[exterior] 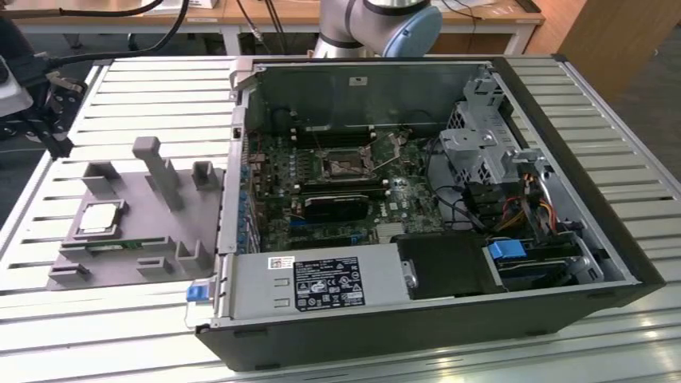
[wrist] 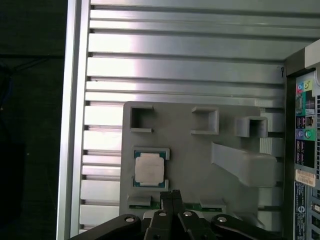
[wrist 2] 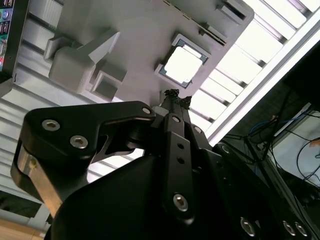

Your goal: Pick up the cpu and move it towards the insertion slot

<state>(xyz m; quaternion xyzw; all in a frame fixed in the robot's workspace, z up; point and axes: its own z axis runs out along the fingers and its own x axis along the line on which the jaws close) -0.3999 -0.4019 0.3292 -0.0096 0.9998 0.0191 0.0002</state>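
The cpu (exterior: pixel 99 217) is a small silver square lying flat in a recess of the grey moulded fixture (exterior: pixel 171 231), at the exterior view's left. Both wrist views look down on the cpu (wrist: pixel 149 168) (wrist 2: pixel 184 65) from well above. My gripper (wrist: pixel 172 194) (wrist 2: pixel 175 96) hangs over the fixture just beside the chip, clear of it. Its black fingers are pressed together with nothing between them. The insertion slot (exterior: pixel 346 166), a silver-framed square socket with a dark centre, sits on the motherboard inside the open computer case.
The open computer case (exterior: pixel 426 319) takes up the middle and the exterior view's right, with a power supply (exterior: pixel 319 283) at its front and a drive cage (exterior: pixel 484 148). Upright grey posts (exterior: pixel 159 171) rise from the fixture. A slatted metal table (exterior: pixel 139 88) lies underneath.
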